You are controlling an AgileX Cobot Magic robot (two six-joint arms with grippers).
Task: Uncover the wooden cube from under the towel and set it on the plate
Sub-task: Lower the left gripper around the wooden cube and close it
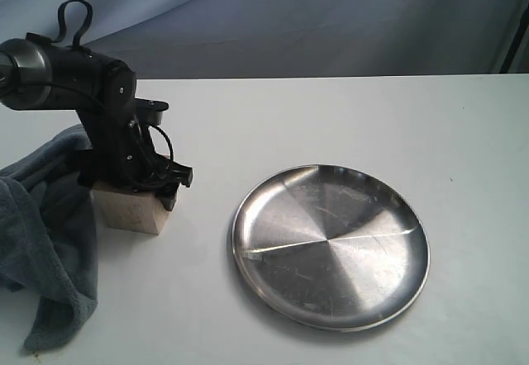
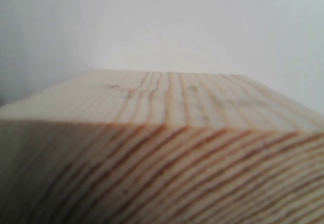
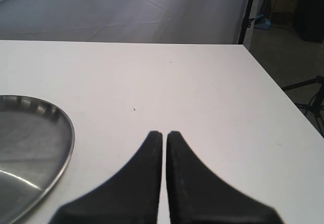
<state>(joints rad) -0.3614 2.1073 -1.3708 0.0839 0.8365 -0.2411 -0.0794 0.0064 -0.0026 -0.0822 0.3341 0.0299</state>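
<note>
The wooden cube (image 1: 132, 210) stands on the white table, left of the plate (image 1: 331, 245) and clear of the towel (image 1: 45, 241). My left gripper (image 1: 132, 190) is down over the cube's top, with one black finger (image 1: 169, 198) pressed against its right side. In the left wrist view the cube's grained top and side fill the lower part of the picture and hide the fingers. The shiny steel plate has nothing on it, and its rim (image 3: 68, 143) also shows in the right wrist view. My right gripper (image 3: 164, 134) is shut on nothing above bare table beside the plate.
The grey-blue towel lies bunched at the left table edge, below the left arm and left of its gripper. A grey backdrop (image 1: 331, 18) hangs behind the table. The table's far corner and floor clutter (image 3: 288, 11) show in the right wrist view.
</note>
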